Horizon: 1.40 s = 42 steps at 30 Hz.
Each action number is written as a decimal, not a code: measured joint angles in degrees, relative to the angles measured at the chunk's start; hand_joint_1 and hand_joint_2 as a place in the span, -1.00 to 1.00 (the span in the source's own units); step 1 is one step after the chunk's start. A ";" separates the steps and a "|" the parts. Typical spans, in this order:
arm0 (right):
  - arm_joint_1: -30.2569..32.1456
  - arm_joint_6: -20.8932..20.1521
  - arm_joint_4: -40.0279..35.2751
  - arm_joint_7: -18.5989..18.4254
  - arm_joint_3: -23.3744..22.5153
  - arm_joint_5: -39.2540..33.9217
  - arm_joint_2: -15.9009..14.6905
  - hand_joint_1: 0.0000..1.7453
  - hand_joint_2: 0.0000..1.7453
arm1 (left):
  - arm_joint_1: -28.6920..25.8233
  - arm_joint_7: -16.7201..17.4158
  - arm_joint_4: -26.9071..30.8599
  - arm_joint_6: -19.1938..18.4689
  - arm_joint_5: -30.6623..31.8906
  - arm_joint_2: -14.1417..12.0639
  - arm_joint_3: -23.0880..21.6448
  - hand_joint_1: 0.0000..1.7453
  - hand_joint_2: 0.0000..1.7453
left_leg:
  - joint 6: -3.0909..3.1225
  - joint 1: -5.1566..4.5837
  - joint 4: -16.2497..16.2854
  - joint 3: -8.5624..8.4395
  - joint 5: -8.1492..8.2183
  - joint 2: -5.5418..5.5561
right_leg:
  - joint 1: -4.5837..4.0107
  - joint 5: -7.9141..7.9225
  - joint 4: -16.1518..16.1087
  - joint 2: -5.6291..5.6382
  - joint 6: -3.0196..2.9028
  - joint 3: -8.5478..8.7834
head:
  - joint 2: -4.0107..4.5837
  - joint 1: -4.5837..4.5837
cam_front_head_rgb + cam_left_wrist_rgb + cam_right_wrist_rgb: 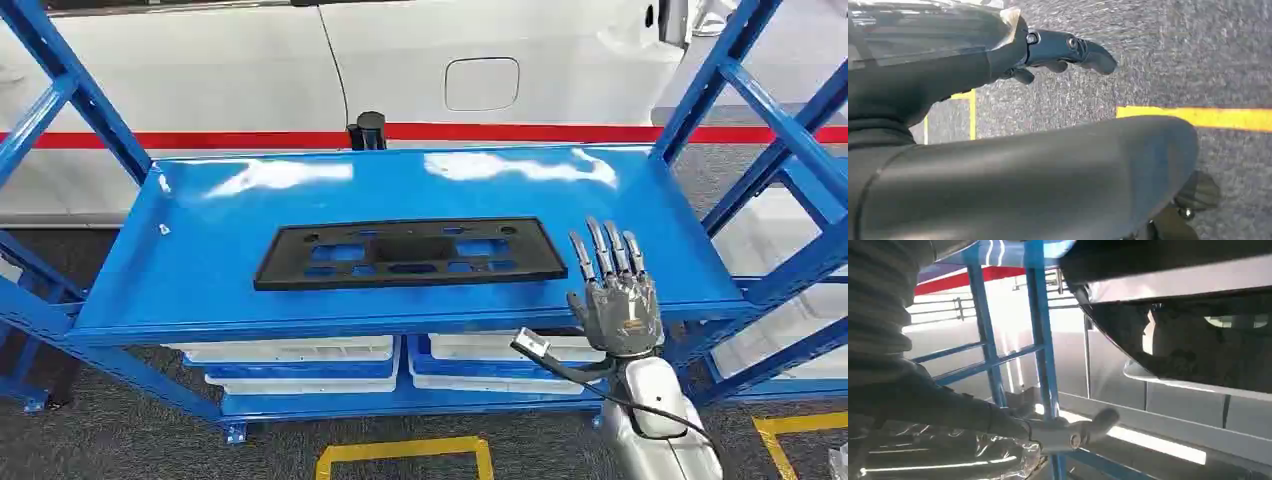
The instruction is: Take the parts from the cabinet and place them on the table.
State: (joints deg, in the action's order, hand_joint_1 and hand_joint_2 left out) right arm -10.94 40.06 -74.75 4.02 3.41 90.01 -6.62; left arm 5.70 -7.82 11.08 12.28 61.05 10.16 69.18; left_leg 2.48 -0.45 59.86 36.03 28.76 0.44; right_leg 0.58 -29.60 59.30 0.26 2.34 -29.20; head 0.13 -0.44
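Part (405, 252) flat on shelf (640, 250); right robot hand (615, 300) spread wide, empty; left robot hand (1068, 50) apparently empty.

Blue shelf carrying one black part

The glossy blue shelf (200, 270) of the rack is bearing a flat black part (405, 253) with rectangular cut-outs, lying lengthwise near the shelf's middle. On the lower shelf (400, 402), white trays (300, 352) are sitting side by side. Grey carpeted floor (130, 440) is lying beneath.
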 joint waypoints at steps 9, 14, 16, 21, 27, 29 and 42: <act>-0.96 0.00 2.71 2.98 0.79 -2.32 0.70 -1.00 1.00 | 0.02 0.04 0.00 0.33 0.20 0.07 -0.02 -1.00 -1.00 | 1.16 0.17 -0.49 -2.91 -1.19 0.17 | -0.02 -3.56 11.50 -0.05 0.88 -9.34 | 0.00 0.44; -2.92 0.00 6.47 8.61 1.64 -6.80 1.84 -1.00 1.00 | 0.13 0.50 0.00 1.46 0.92 0.33 -0.04 -1.00 -1.00 | 0.01 0.07 -0.86 -3.57 -0.36 0.32 | -1.01 2.34 -0.24 -0.24 -0.75 -5.11 | 0.00 0.55; -3.74 0.00 7.87 9.69 2.47 -7.67 2.58 -1.00 1.00 | 0.01 0.74 -0.02 1.84 1.18 0.42 -0.02 -1.00 -1.00 | 1.09 -0.05 -1.05 -3.87 -0.19 0.19 | -0.55 3.62 -0.96 -0.18 -0.58 -4.48 | 0.00 0.57; -8.24 0.04 13.75 11.83 4.46 -11.30 3.96 -1.00 1.00 | 0.22 1.03 -0.02 2.82 1.20 0.50 -0.04 -1.00 -1.00 | 0.94 -0.05 -1.77 -4.48 -0.07 -0.05 | -0.75 3.31 -0.94 0.05 -1.09 -4.25 | 0.00 0.35; -13.46 -0.83 21.07 14.66 5.79 -16.33 4.92 -1.00 1.00 | 0.21 1.03 -0.02 3.39 0.70 0.63 -0.02 -1.00 -1.00 | -0.11 -0.02 -2.23 -4.80 -0.15 -0.16 | -0.77 3.19 -0.93 0.09 -1.28 -4.26 | 0.00 0.35; -14.28 -0.85 22.30 14.71 6.12 -16.61 5.09 -1.00 1.00 | 0.20 1.03 -0.02 3.41 0.70 0.66 -0.02 -1.00 -1.00 | -0.18 -0.02 -2.24 -4.80 -0.16 -0.16 | -0.78 3.19 -0.92 0.10 -1.28 -4.26 | 0.00 0.35; -16.81 -0.24 26.38 18.31 6.67 -19.10 5.55 -1.00 1.00 | 0.20 1.01 -0.02 3.89 0.61 0.72 0.00 -1.00 -1.00 | -0.31 -0.27 -2.24 -4.80 -0.15 -0.17 | -0.56 3.19 -0.93 0.10 -1.28 -4.19 | 0.00 0.37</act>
State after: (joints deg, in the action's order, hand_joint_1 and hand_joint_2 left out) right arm -27.74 39.82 -48.37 22.34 10.08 70.90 -1.07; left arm 5.90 -6.82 11.06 16.17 61.66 10.88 69.18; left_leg 2.17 -0.72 57.63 31.23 28.61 0.27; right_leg 0.03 -26.42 58.36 0.36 1.06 -33.39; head 0.13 -0.07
